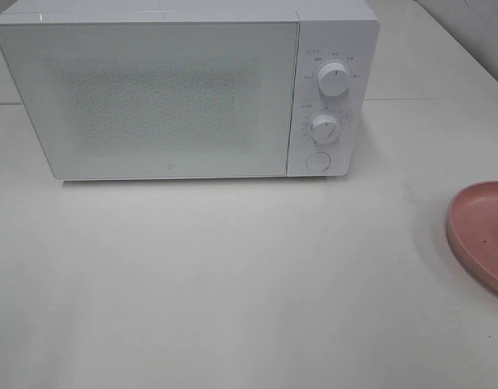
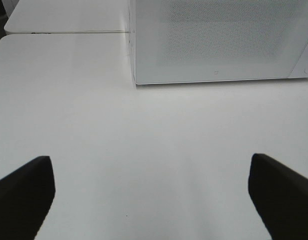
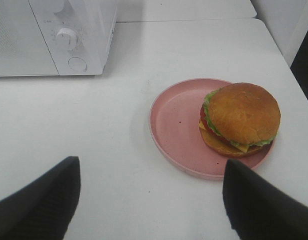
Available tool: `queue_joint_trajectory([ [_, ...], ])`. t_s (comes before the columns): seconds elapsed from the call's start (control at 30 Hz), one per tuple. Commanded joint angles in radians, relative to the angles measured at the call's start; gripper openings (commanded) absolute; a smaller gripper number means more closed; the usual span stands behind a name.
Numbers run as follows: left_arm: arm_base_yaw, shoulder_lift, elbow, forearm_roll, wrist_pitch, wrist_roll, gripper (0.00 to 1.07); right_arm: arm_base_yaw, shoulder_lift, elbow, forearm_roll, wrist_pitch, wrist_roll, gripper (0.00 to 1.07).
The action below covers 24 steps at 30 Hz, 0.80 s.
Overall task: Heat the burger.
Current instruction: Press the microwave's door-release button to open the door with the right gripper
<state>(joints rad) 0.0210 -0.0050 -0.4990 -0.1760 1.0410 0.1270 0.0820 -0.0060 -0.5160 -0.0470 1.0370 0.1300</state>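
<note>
We see the left gripper (image 2: 149,165) hanging over the white table (image 1: 232,284) with its two dark fingers (image 2: 28,187) spread wide apart and nothing between them. Ahead of it stands the white microwave (image 1: 151,97), whose door (image 1: 155,101) is closed.

The right gripper (image 3: 151,165) also has its jaws well apart and holds nothing. It hovers above the table short of the pink plate (image 3: 174,115), without touching it.

We find the burger (image 3: 241,117) sitting upright on that plate, on the part of it farther from the microwave, with its bottom bun reaching the rim. Its glossy brown top bun sits over green lettuce, a red tomato layer and a corner of yellow cheese. The rest of the plate is bare.

From the high camera we see only a part of the plate, at the right edge of the view, lying on the table to the right of the microwave and nearer the front; the burger falls outside that view, and neither arm shows in it. On the microwave's right-hand panel we count two round knobs (image 1: 335,79), one above the other, with a round button (image 1: 317,160) below them.
</note>
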Motion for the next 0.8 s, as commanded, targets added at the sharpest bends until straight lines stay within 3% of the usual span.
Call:
queue_joint_trajectory([
  [0.03, -0.006, -0.026, 0.004, 0.002, -0.007, -0.004, 1.00, 0.002, -0.024, 0.002, -0.009, -0.003, -0.010, 0.76],
  [0.47, -0.006, -0.026, 0.004, 0.002, -0.007, -0.004, 1.00, 0.002, -0.010, -0.015, 0.002, -0.030, -0.003, 0.75],
  [0.8, -0.006, -0.026, 0.004, 0.002, -0.007, -0.004, 1.00, 0.002, 0.198, -0.031, -0.009, -0.217, -0.003, 0.75],
])
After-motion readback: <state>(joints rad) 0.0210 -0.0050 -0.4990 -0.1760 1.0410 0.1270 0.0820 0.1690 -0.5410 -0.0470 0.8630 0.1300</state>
